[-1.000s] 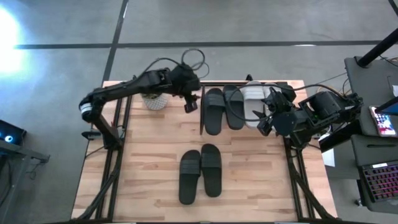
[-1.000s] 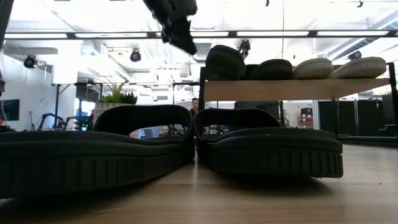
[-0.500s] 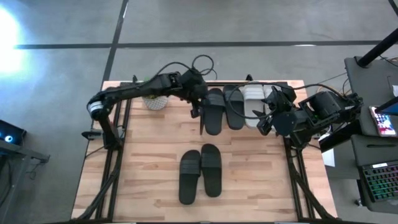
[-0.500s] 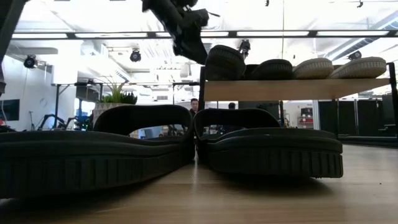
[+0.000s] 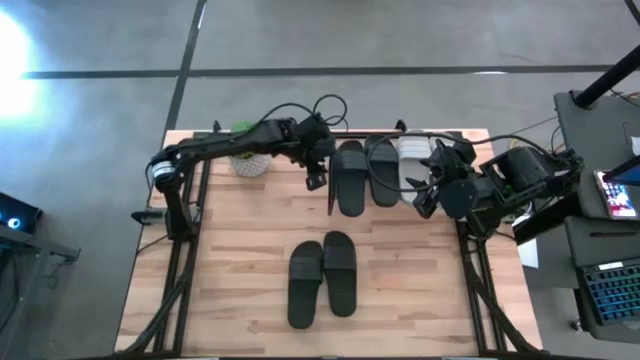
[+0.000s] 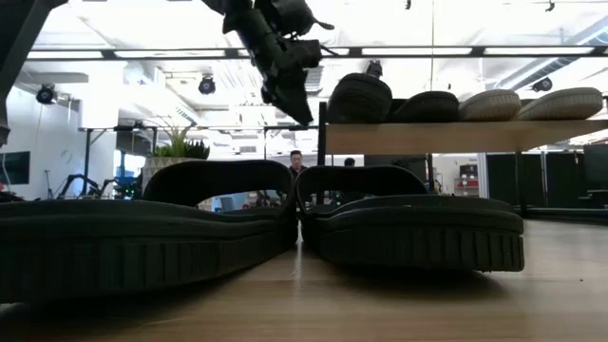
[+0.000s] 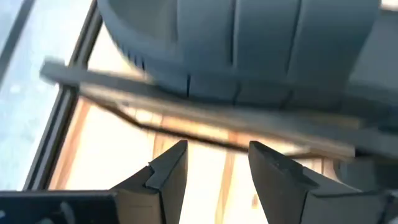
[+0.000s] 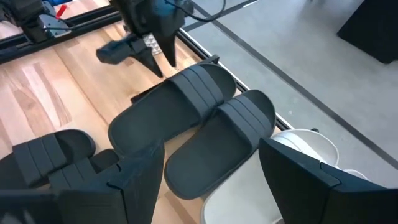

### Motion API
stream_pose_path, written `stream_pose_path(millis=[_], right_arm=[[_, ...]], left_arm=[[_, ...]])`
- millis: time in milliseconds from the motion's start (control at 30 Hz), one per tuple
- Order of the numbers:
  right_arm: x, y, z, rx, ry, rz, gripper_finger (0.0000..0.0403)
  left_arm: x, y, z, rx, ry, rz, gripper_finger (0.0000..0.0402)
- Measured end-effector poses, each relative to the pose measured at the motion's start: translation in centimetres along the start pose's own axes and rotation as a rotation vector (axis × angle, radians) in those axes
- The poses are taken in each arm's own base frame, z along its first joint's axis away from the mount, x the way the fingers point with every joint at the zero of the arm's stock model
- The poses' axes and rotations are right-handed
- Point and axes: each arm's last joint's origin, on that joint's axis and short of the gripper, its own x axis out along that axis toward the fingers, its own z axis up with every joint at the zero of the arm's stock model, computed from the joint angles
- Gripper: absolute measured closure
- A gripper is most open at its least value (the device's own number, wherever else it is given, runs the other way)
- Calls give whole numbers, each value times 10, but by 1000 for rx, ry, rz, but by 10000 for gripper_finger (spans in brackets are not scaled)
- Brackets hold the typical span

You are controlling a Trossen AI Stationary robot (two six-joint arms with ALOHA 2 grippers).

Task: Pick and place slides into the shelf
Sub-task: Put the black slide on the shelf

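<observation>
Your left gripper (image 5: pixel 318 178) hangs just beside the shelf's (image 5: pixel 332 200) left end, jaws parted with nothing between them, apparently lined up on its edge. Your right gripper (image 5: pixel 424 196) waits at the shelf's right end, jaws wide and empty. Two black slides (image 5: pixel 349 176) and a grey pair (image 5: pixel 412 160) sit on the shelf at the table's (image 5: pixel 240 260) far side; the last black pair (image 5: pixel 322 278), matte with ribbed straps, lies near.
</observation>
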Motion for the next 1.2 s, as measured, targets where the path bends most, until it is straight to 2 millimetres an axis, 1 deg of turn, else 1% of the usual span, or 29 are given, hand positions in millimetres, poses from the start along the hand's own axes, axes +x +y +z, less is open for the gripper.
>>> stream_pose_path(millis=[67, 167, 233, 333, 400, 467, 600, 767, 867, 967, 1067, 1133, 1200], right_arm=[[0, 0, 0, -1, 0, 0, 149], [0, 0, 0, 0, 0, 0, 149], [0, 0, 0, 0, 0, 0, 149], [0, 0, 0, 6, 0, 0, 149], [0, 0, 0, 51, 0, 0, 149], [-1, -1, 0, 89, -1, 1, 149], [-6, -9, 0, 118, -13, 14, 149], [-10, -29, 1, 181, -8, 16, 149], [1, -41, -5, 204, 79, 8, 149], [26, -41, -17, 188, 243, -3, 149], [52, -36, -31, 172, 380, -41, 149], [60, -36, -38, 176, 422, -59, 149], [59, -41, -44, 216, 422, -77, 152]], left_arm=[[-6, 0, -3, -1, 23, 21, 246], [-22, -1, -4, 1, 14, 53, 246], [-37, -2, -1, -2, -43, 60, 246], [-67, -4, 5, -24, -178, 62, 246], [-86, -5, 9, -36, -272, 48, 246], [-101, -6, 9, -33, -328, 33, 246], [-129, -9, 5, -78, -396, 14, 246], [-162, -12, -2, -121, -473, -1, 246], [-177, -18, -6, -106, -508, -29, 246], [-191, -26, -10, -81, -544, -74, 246], [-201, -33, -14, -69, -565, -109, 246], [-206, -37, -16, -76, -569, -127, 246], [-209, -40, -20, -88, -557, -144, 246]])
